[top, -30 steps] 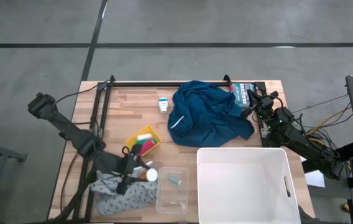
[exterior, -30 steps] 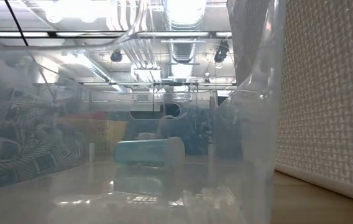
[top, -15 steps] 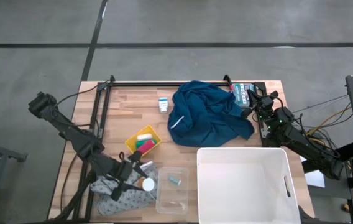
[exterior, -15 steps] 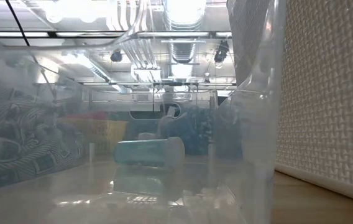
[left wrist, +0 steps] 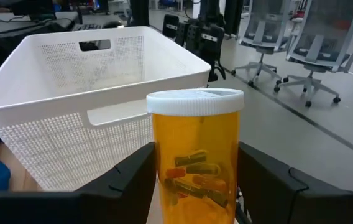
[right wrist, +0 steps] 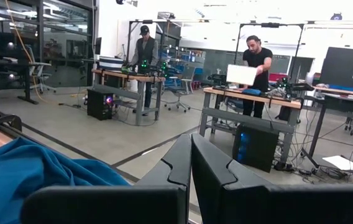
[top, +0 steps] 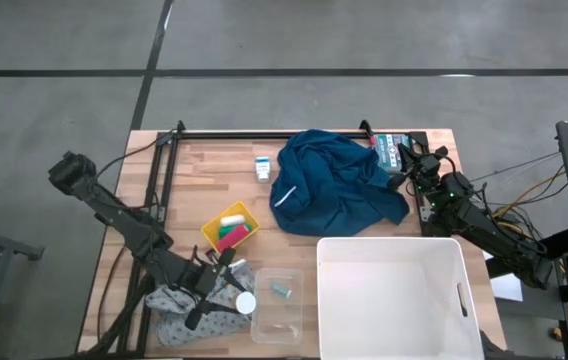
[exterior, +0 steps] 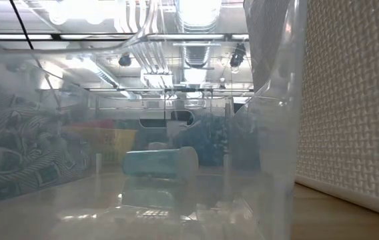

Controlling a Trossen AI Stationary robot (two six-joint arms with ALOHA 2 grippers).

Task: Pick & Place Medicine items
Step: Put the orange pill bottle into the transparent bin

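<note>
- The left gripper (top: 226, 295) is high over the front left part of the wooden table (top: 189, 185). It is above the grey cloth (top: 196, 315) and just beside the left wall of the clear plastic container (top: 278, 308).
- Its two fingers (left wrist: 127, 177) are closed around an orange pill bottle (left wrist: 196, 155) with a white cap. The bottle stands upright between them, and capsules are visible inside it.
- In the high view the white cap of this bottle (top: 245, 303) is at the tip of the gripper, very close to the rim of the clear container.
- Ahead of the gripper, past the bottle, stands the big white basket (left wrist: 96, 81). In the high view this basket (top: 392, 252) is on the far side of the clear container from the gripper.
- A small teal item (top: 280, 291) lies inside the clear container, near the gripper. The low view shows it (exterior: 157, 162) lying on its side.
- The small white carton with blue print (top: 262, 167) lies well apart from the left gripper, toward the back of the table, just beside the blue cloth (top: 336, 185).
- A yellow tray (top: 230, 228) with coloured items is between the gripper and the carton.
- The right gripper (top: 402, 158) waits at the back right corner of the table, beside the blue cloth. Its fingers (right wrist: 176, 168) are pressed together and hold nothing.
</note>
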